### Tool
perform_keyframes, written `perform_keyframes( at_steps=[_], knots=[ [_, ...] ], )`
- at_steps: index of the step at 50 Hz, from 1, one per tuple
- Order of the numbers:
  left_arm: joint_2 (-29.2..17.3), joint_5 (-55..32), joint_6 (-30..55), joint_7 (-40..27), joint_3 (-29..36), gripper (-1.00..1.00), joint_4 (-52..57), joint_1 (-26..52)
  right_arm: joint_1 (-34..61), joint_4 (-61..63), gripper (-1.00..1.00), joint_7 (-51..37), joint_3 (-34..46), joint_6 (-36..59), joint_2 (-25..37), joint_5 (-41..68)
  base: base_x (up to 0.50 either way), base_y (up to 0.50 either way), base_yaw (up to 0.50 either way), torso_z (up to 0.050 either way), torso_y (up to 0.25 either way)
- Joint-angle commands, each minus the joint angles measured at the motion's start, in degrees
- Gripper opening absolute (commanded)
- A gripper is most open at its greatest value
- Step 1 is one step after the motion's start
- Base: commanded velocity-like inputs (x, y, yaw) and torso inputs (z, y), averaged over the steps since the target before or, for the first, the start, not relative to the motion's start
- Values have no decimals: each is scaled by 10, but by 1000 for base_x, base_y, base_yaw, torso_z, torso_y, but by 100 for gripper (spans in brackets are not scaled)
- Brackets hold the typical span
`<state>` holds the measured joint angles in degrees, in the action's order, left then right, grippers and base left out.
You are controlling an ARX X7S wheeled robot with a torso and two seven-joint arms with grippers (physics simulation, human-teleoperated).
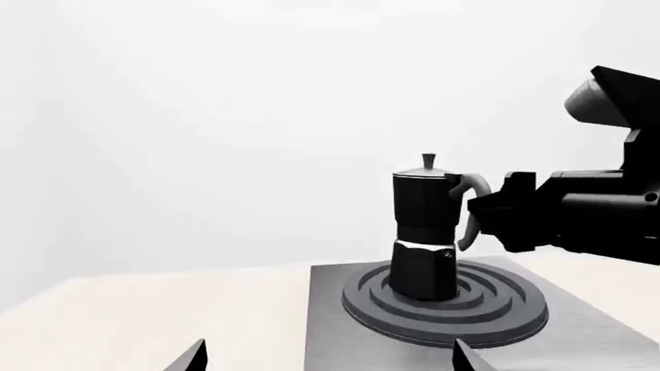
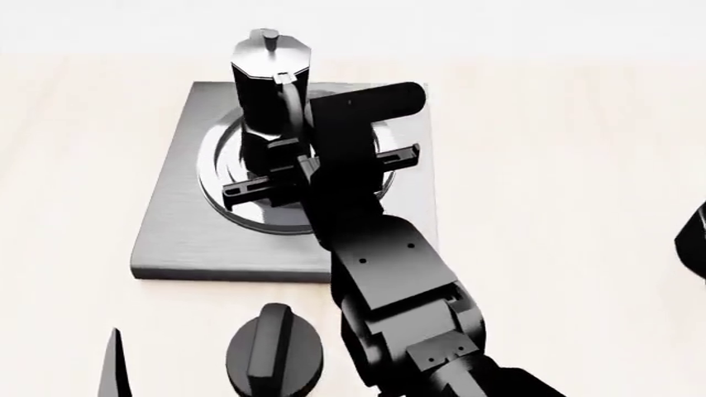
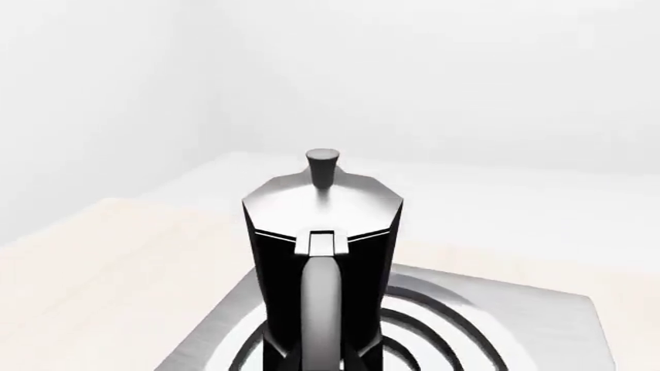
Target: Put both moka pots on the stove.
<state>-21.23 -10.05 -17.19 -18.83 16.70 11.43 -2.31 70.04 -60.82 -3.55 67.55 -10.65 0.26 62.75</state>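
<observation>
Right now the right gripper (image 2: 289, 169) sits at the curved handle of a moka pot (image 2: 268, 91), its fingers spread to either side of the handle. From the left wrist view it seems close against the handle, but whether it is pinching it or has let go I cannot tell. Just beyond the gripper, the pot stands upright on the raised ring burner of the stove (image 2: 182, 215), roughly at the rings' centre, its silvery lid and small knob on top. The right wrist view looks straight along the handle at the pot, with burner rings beneath it.

The left gripper (image 1: 330, 359) shows only as two dark fingertips at the edge of its own camera's picture, spread apart with nothing between them, so it is released and empty. It hangs back from the stove, on the side away from the right arm.

Nearer the robot than the right gripper, off the stove plate, a squat black round knob (image 2: 274, 351) rests on the pale counter (image 2: 551, 165).

By my judgement the task is about half done: one pot is placed on the stove. The second moka pot shows only partly, at the right edge of the head view, and is yet to be picked up and set beside the first.
</observation>
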Motion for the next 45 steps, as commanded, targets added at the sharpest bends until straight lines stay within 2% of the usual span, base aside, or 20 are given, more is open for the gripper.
perform_keyframes(
  at_steps=[1, 13, 17, 18, 25, 32, 38, 45],
  knots=[
    [-1, -1, -3, -2, 0, 100, 2, -1, 12, -3, -100, -2, 38, -25, -2, 25, 0, 0, 0, 0, -94],
    [0, 0, -18, -3, 0, 100, -7, 0, 9, -15, -100, -2, 86, -40, -2, 61, 0, 0, 0, 0, 0],
    [0, -1, -21, -2, -1, 100, -11, 1, 14, -5, -100, -4, 92, -18, 3, 73, 0, 0, 1, 0, 0],
    [1, -1, -23, -2, -1, 100, -12, 1, 13, -1, 100, -9, 96, -23, 6, 66, 0, 0, 0, 0, 0],
    [1, -1, -23, -3, 1, 100, -12, 1, 17, 161, 100, -87, 114, -11, 91, 47, 0, 0, 0, 0, 0],
    [0, 3, -16, -6, 5, 100, -4, -1, 25, 521, 100, -223, 126, 20, 288, 44, 0, 0, 0, 0, 0],
    [0, 5, -15, -7, 7, 100, -3, -1, 12, 736, 100, -289, 127, 9, 415, 29, 0, 0, 0, 0, 0],
    [-2, 5, -15, -8, 7, 100, 0, -2, 12, 853, 100, -313, 121, 7, 491, 43, 0, 0, 0, 0, 0]
  ],
)
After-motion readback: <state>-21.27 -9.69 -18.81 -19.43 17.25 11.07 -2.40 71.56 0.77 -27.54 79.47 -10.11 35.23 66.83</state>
